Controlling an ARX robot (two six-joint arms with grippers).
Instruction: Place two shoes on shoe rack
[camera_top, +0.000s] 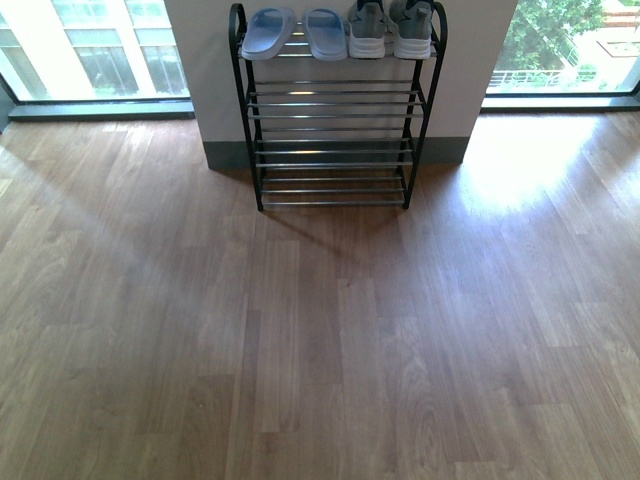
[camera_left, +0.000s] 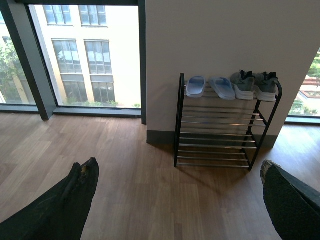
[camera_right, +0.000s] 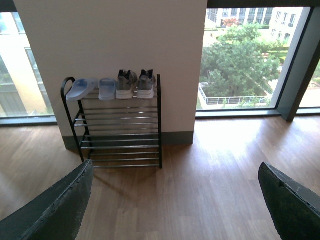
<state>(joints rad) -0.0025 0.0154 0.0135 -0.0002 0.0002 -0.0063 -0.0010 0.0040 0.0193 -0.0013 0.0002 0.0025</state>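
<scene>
**Four shoes sit on the top shelf**

Four shoes stand in a row on the top bars of the shoe rack (camera_top: 336, 120). From left to right come the two pale blue slides (camera_top: 296, 33) and then the two grey sneakers (camera_top: 392, 27). The slide at the far left is tipped a little and sits just inside the rack's end. The other slide lies flat just beside it. The sneakers stand side by side, touching or nearly so, with their white soles on the bars. All the lower shelves hold nothing. The rack stands on the wood floor (camera_top: 320, 350) against a white wall (camera_top: 210, 70), with big windows (camera_top: 90, 45) on both sides.

No arm shows in the front view. Both arms are held back, well away from the rack, with their wrist cameras looking at it across the floor. The left gripper (camera_left: 177, 200) is spread wide and holds nothing. The right gripper (camera_right: 175, 202) is also spread wide with nothing between its dark fingers (camera_right: 55, 210).
</scene>
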